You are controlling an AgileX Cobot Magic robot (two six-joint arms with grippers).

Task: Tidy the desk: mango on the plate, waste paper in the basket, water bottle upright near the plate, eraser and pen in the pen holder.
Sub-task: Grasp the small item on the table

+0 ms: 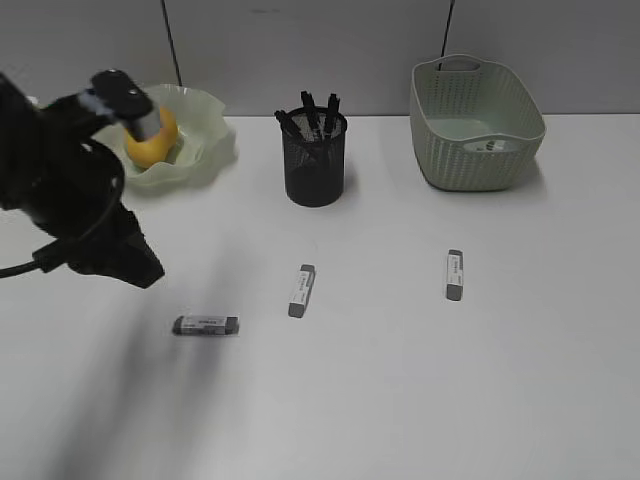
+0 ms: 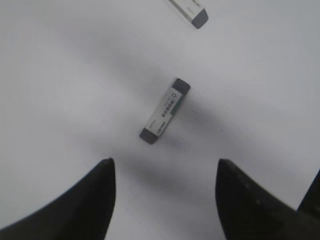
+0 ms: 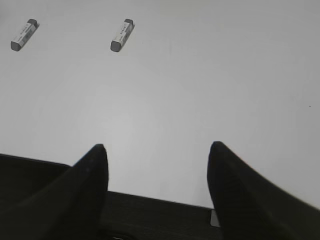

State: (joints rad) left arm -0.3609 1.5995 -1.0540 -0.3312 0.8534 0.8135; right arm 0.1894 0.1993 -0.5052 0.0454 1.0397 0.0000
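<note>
The mango [image 1: 150, 140] lies in the pale green ruffled plate [image 1: 205, 135] at the back left. The black mesh pen holder [image 1: 315, 160] holds several dark pens [image 1: 318, 112]. Three erasers lie on the desk [image 1: 420, 380]: left [image 1: 207, 324], middle [image 1: 301, 290] and right [image 1: 455, 274]. My left gripper [image 1: 143, 268] hovers left of the left eraser. In the left wrist view it [image 2: 165, 167] is open and empty, with that eraser [image 2: 165, 111] just ahead of the jaws. My right gripper [image 3: 157, 147] is open and empty over bare desk near the table's edge. The water bottle is out of view.
The pale green basket [image 1: 440, 130] stands at the back right. A small pale thing with dark marks [image 1: 490, 146] lies on its floor; I cannot tell whether it is the waste paper. Two erasers [image 3: 122, 35] [image 3: 24, 35] lie far ahead in the right wrist view.
</note>
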